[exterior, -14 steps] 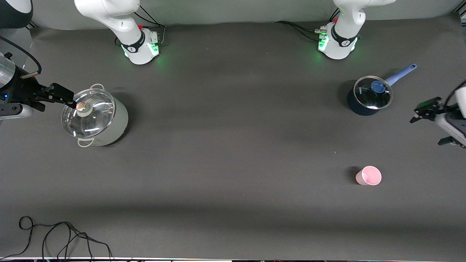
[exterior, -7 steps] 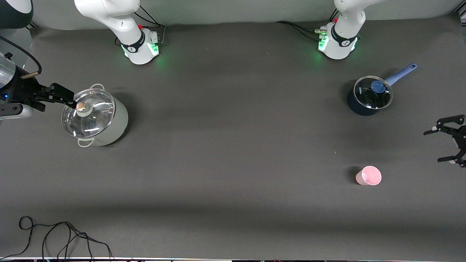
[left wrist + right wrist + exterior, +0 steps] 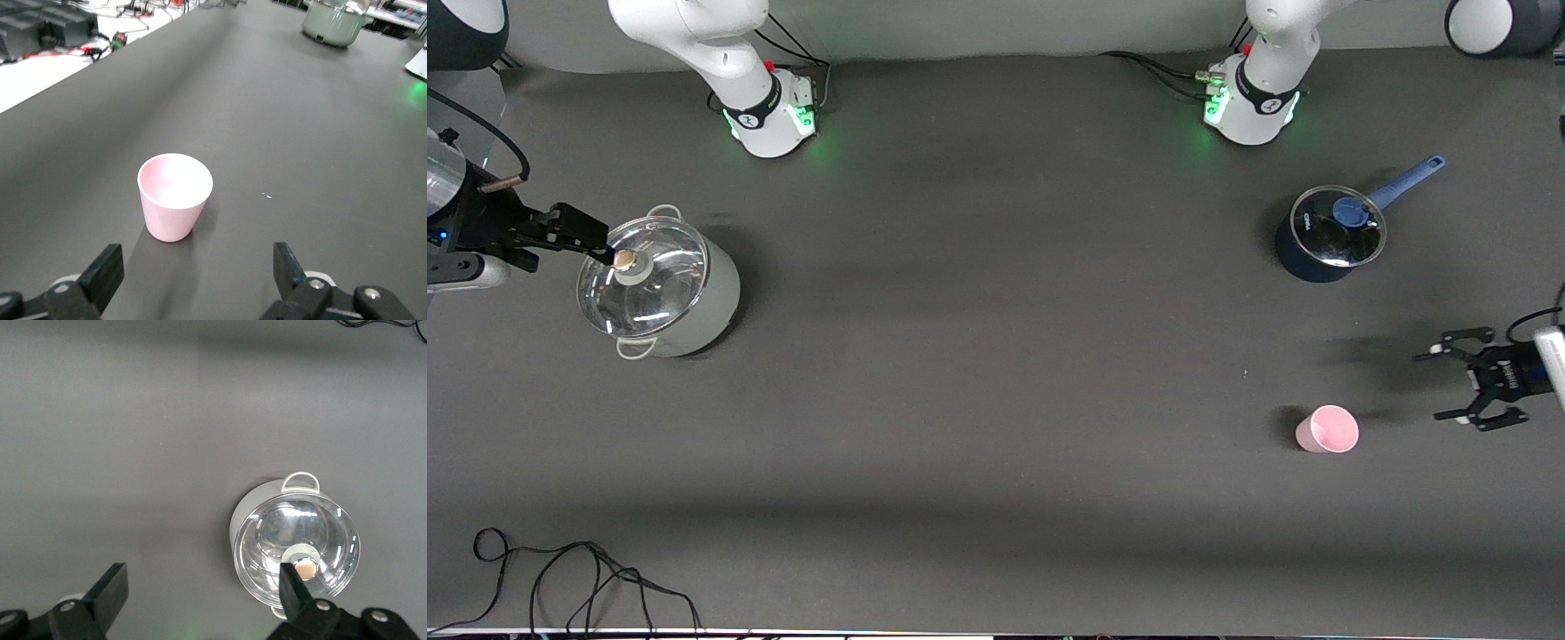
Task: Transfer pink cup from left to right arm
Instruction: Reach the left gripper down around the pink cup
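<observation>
**Left fingers spread and aimed at the pink cup; right arm waiting**

Standing upright on the tabletop [image 3: 996, 373], mouth up: the pink cup [image 3: 1327, 429], toward the left arm's end, nearer the front camera than the blue saucepan [image 3: 1329, 234]. Long axis vertical, wider at the rim than at the base, so best taken from the side across the wall.

Just beside the cup, toward the left arm's edge of the tabletop: the left gripper [image 3: 1445, 385], fingers spread wide, nothing between them, not touching the cup. Opening turned toward the cup, and apparently a little farther from the front camera than the cup. Judged next: an advance down toward the cup with a small correction toward the front camera, then closing on the wall. Clearly the nearer arm for the pickup.

Well apart from the cup, at the right arm's end: the right gripper [image 3: 583, 233], over the rim of the large lidded pot [image 3: 660, 289], fingers wide and holding nothing. Waiting.

From the left wrist view: the cup [image 3: 175, 197] off centre between the two fingers [image 3: 101, 275], closer to one than to the other, and its inside empty. Not readable from the front view. From the right wrist view: only the pot [image 3: 293, 543] with its glass lid and the spread fingers [image 3: 107, 590]; no cup at all. Height of the left gripper above the tabletop hard to judge from above.
</observation>
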`<state>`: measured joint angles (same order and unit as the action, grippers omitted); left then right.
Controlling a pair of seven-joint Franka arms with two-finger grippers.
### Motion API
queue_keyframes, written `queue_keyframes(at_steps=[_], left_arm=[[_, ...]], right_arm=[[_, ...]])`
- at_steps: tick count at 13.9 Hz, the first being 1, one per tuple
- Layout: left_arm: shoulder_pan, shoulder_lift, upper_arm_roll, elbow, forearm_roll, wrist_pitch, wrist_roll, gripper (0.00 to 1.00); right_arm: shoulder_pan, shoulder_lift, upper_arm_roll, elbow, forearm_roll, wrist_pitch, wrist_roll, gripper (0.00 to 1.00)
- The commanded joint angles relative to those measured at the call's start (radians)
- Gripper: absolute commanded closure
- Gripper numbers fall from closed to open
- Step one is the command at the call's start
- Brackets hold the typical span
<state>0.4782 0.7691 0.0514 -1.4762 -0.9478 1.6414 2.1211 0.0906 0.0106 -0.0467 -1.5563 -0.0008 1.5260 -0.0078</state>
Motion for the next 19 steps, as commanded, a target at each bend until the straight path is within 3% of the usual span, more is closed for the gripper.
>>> queue_keyframes(at_steps=[1, 5, 9, 12, 19], left_arm=[[0.017, 0.074, -0.007, 0.000, -0.103, 0.000, 0.159, 0.00], [0.030, 0.191, -0.007, -0.003, -0.255, 0.000, 0.383, 0.00], [0.030, 0.254, -0.008, 0.002, -0.357, 0.008, 0.464, 0.00], [0.014, 0.262, -0.013, 0.000, -0.396, 0.029, 0.474, 0.00], [0.010, 0.269, -0.102, -0.022, -0.428, 0.129, 0.476, 0.00]], right_arm=[[0.005, 0.000, -0.004, 0.007, -0.005, -0.012, -0.018, 0.00], [0.005, 0.000, -0.004, 0.007, -0.005, -0.012, -0.021, 0.00], [0.003, 0.000, -0.004, 0.007, -0.005, -0.017, -0.026, 0.00], [0.001, 0.000, -0.005, 0.009, -0.005, -0.023, -0.026, 0.00], [0.001, 0.002, -0.005, 0.010, -0.004, -0.023, -0.026, 0.00]])
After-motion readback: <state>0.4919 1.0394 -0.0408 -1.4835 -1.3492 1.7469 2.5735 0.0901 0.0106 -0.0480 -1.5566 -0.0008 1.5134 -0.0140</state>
